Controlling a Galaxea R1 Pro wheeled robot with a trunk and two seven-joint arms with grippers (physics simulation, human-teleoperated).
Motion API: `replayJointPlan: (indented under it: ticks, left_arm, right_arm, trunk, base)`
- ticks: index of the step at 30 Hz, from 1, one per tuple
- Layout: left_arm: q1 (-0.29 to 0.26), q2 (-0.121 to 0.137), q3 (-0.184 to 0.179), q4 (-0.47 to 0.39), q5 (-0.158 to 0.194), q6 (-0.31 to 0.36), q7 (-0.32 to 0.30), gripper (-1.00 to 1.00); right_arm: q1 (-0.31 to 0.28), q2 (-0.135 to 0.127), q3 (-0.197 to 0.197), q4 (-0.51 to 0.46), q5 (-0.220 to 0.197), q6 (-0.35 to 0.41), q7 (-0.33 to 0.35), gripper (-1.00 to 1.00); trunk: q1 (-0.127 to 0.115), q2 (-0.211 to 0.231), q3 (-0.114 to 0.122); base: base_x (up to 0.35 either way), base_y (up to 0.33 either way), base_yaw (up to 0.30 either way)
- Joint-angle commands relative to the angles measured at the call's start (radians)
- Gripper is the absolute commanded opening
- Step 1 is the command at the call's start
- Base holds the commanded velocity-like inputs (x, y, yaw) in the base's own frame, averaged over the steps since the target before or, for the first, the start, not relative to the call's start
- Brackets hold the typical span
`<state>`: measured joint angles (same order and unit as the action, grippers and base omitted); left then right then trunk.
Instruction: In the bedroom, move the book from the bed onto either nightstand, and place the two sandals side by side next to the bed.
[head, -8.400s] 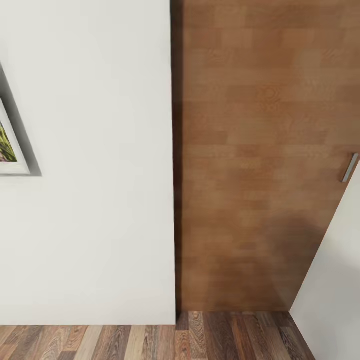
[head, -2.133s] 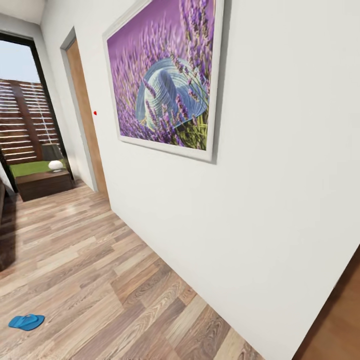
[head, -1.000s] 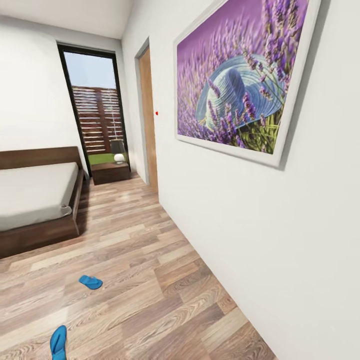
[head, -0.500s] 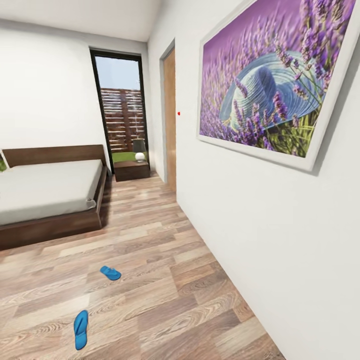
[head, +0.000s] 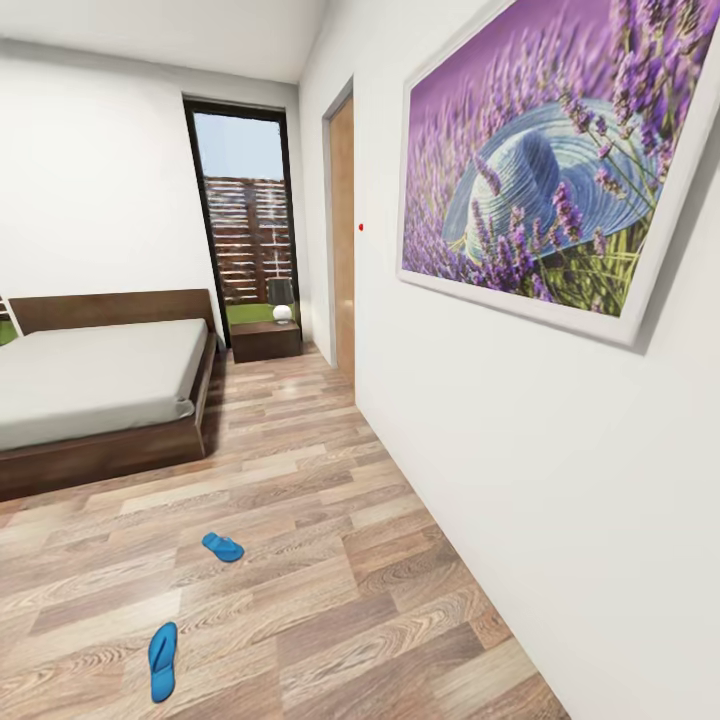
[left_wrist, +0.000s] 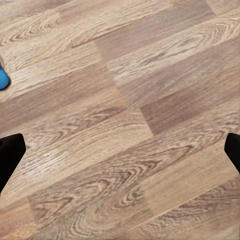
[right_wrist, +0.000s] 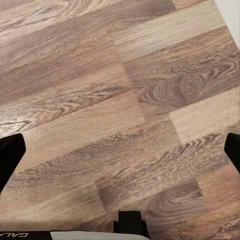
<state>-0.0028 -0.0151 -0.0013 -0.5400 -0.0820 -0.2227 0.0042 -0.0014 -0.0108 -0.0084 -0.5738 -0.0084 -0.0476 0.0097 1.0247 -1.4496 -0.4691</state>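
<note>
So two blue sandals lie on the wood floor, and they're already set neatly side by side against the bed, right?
Not quite. In the head view the two sandals do lie on the wood floor, but apart from each other and well clear of the bed, pointing different ways.

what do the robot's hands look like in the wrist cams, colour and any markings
The left hand shows as two plain black fingers, blocky and matte, at opposite edges of its wrist view. The right hand has the same black fingers, plus a small black block low in the middle and a pale grey body strip bearing part of white "GAL" lettering on black. No cables are visible.
</note>
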Motion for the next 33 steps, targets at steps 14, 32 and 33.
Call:
replayJointPlan:
  ticks: [14, 32, 33]
  left_arm:
    - [0.0, -0.001, 0.001, -0.002, -0.008, -0.003, 0.0, 1.0]
    - [0.0, -0.002, 0.001, -0.002, -0.008, -0.003, 0.0, 1.0]
    - [0.0, -0.002, 0.001, -0.002, -0.008, -0.003, 0.0, 1.0]
  right_arm:
    - [0.0, 0.0, -0.001, 0.0, 0.002, -0.009, 0.001, 1.0]
    - [0.0, 0.0, 0.002, 0.0, 0.005, -0.009, 0.001, 1.0]
    - [0.0, 0.0, 0.002, 0.0, 0.005, -0.009, 0.001, 1.0]
  trunk:
    - [0.0, 0.0, -0.001]
    - [0.0, 0.0, -0.001]
    - [0.0, 0.0, -0.001]
  base:
    - [0.282, 0.0, 0.0]
    - [0.185, 0.0, 0.0]
    - [0.007, 0.0, 0.0]
